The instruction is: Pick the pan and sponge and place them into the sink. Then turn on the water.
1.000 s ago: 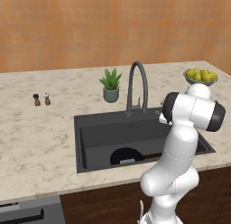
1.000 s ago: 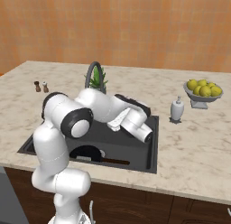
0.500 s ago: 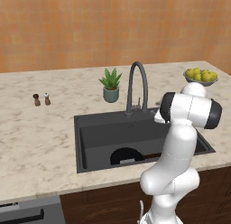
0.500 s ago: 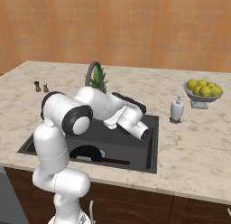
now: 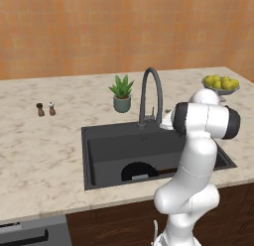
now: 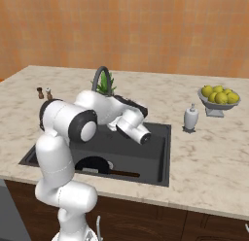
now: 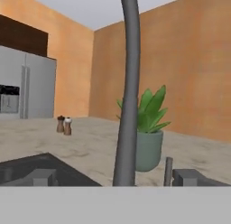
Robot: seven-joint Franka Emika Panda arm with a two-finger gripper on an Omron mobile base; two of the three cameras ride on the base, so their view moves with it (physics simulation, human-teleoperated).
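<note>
The dark grey sink (image 5: 114, 146) (image 6: 146, 155) is set into the marble counter. The black pan (image 5: 138, 169) (image 6: 91, 164) lies in it against the front wall, its thin handle (image 6: 124, 174) pointing right. A small pale sponge (image 5: 140, 176) (image 6: 90, 170) rests at the pan's front edge. My gripper (image 7: 116, 178) is open and empty, level with the counter just right of the arched tap (image 5: 149, 91) (image 6: 99, 75) (image 7: 128, 92). The tap's stem rises between my fingertips (image 7: 43, 177), with its small lever (image 7: 168, 171) beside it. The water is out of view.
A potted plant (image 5: 121, 93) (image 7: 149, 128) stands behind the tap. Salt and pepper shakers (image 5: 45, 109) (image 7: 64, 125) sit far left. A fruit bowl (image 6: 220, 99) and a soap dispenser (image 6: 190, 118) stand right of the sink.
The arm has shifted slightly left, bringing the hand closer to the tap. The jaws have stayed wide open. Pan and sponge have not moved.
</note>
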